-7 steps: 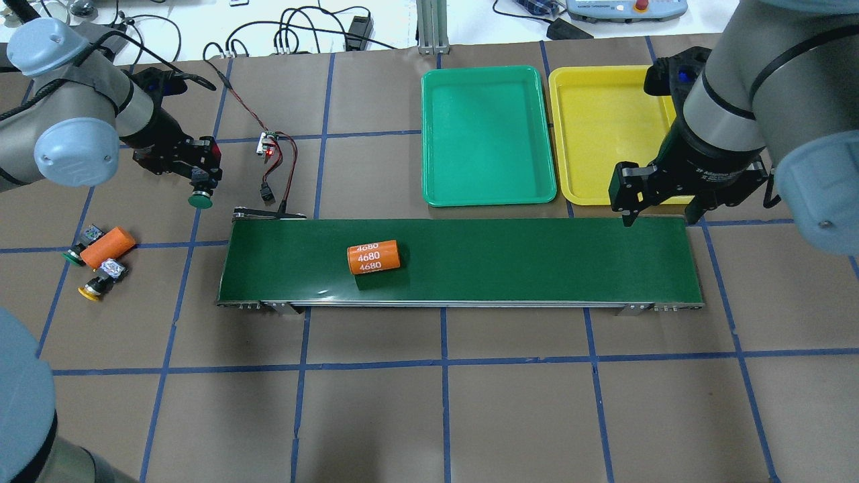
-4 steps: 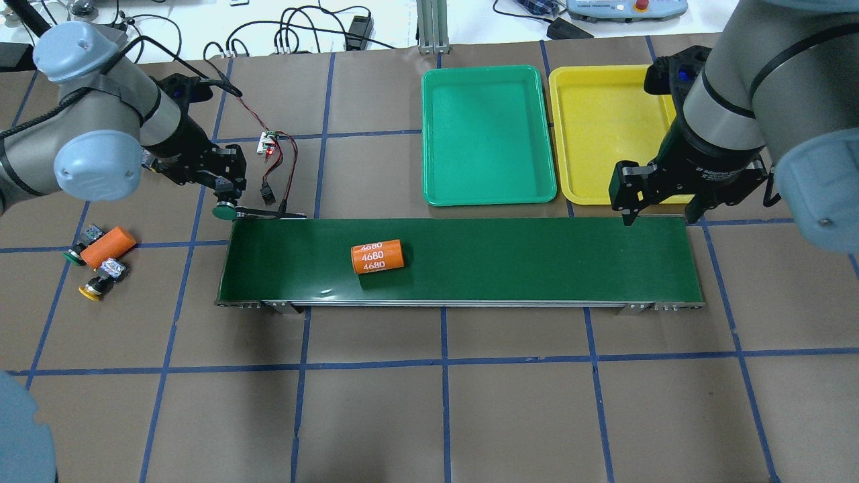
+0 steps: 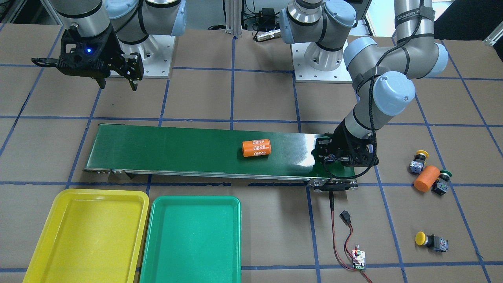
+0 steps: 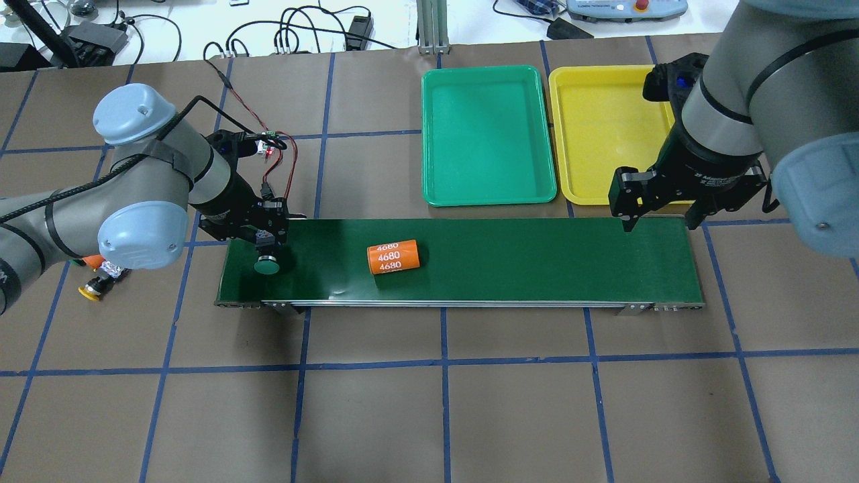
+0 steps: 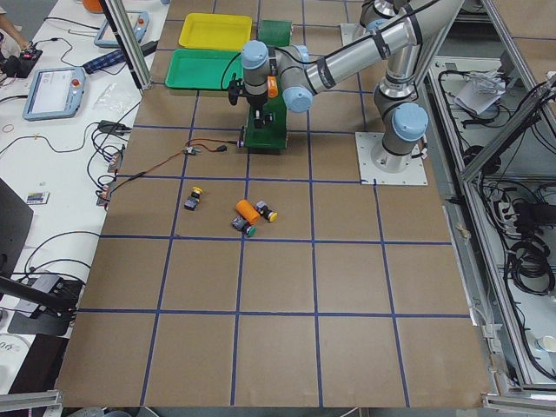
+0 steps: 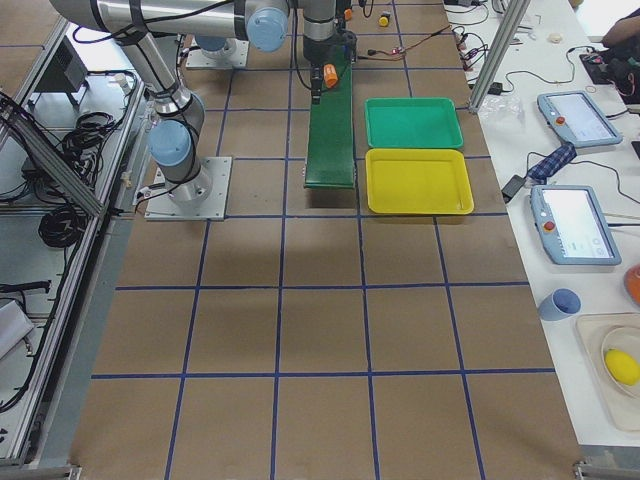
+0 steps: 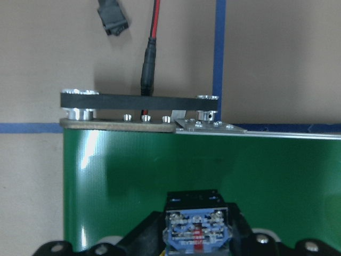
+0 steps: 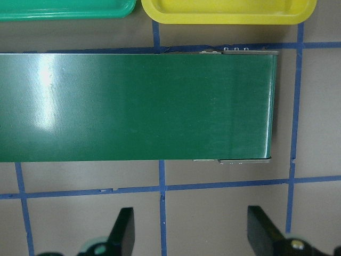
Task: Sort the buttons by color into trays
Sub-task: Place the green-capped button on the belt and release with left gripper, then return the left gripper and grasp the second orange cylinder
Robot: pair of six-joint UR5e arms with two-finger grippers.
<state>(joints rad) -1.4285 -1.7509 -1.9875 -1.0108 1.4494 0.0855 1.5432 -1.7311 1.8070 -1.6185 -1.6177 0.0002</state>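
The nearest part of the bench (image 4: 443, 416) is brown paper gridded with blue tape. Past it lies the long conveyor belt (image 4: 537, 258), glossy dark green between metal side rails, with an orange cylinder printed 4680 (image 4: 393, 257) lying on its side left of the middle. The left arm reaches in low from the left, its forearm nearly level and its wrist bent down over the belt's left end. The left gripper (image 4: 267, 249) is clamped on a green-capped button (image 4: 266, 266), whose round mushroom cap points down over the belt. The wrist camera shows the blue-grey terminal end of its blocky body between the black fingers. Whether the cap touches the belt cannot be told. Off the belt's left end, a yellow-capped button (image 3: 419, 160) and a second green-capped button (image 3: 442, 182) lie on the paper against either side of a plain orange cylinder (image 3: 426, 178). The right arm comes down steeply at the belt's right end. The right gripper (image 4: 661, 216) hangs at the belt's far edge with its jaws spread wide and nothing between them. Behind the belt sit two shallow plastic trays with rounded corners, side by side: the green tray (image 4: 488, 134) and, to its right, the yellow tray (image 4: 604, 127). Neither has anything in it. Farther out on the left, red and black wires run from the belt's end to a small circuit board (image 3: 358, 259) with a lit red dot. A lone yellow-capped button (image 3: 428, 239) lies on its side, well apart from the others.
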